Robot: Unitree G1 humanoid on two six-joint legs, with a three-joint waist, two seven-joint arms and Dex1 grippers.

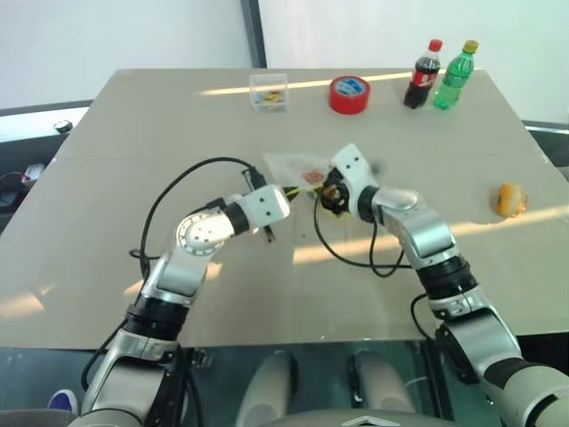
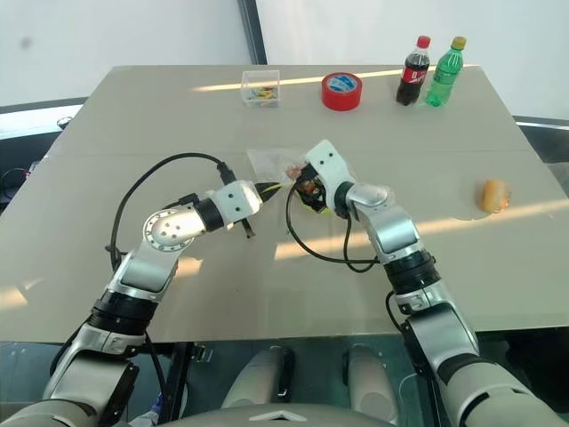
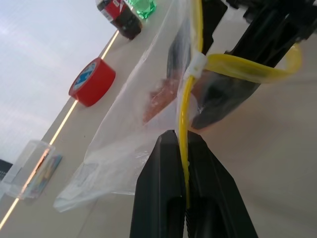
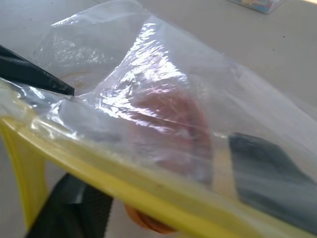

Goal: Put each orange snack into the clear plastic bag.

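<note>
Beige tabletop (image 1: 133,178) stretches under both our arms, lit by bright stripes of light. Our left gripper (image 3: 184,163) is clamped shut on the yellow seal strip (image 3: 184,114) of the clear plastic bag (image 1: 293,166), holding its mouth up near the middle of the table. Our right gripper (image 1: 331,189) sits at that mouth with its jaws spread wide; through the film in the right wrist view we see one orange snack (image 4: 171,124) lying inside the bag between its fingers (image 4: 267,163), so we judge this snack has just been let go inside.

Outward from there, the second orange snack (image 1: 510,199) rests well apart on our right side of the table. Along the far edge stand a small clear box (image 1: 268,92), a red tape roll (image 1: 349,94), a cola bottle (image 1: 423,75) and a green bottle (image 1: 455,76).

Next we would draw the right gripper out without dragging the film, then reach for the remaining snack while the left keeps the mouth open.
</note>
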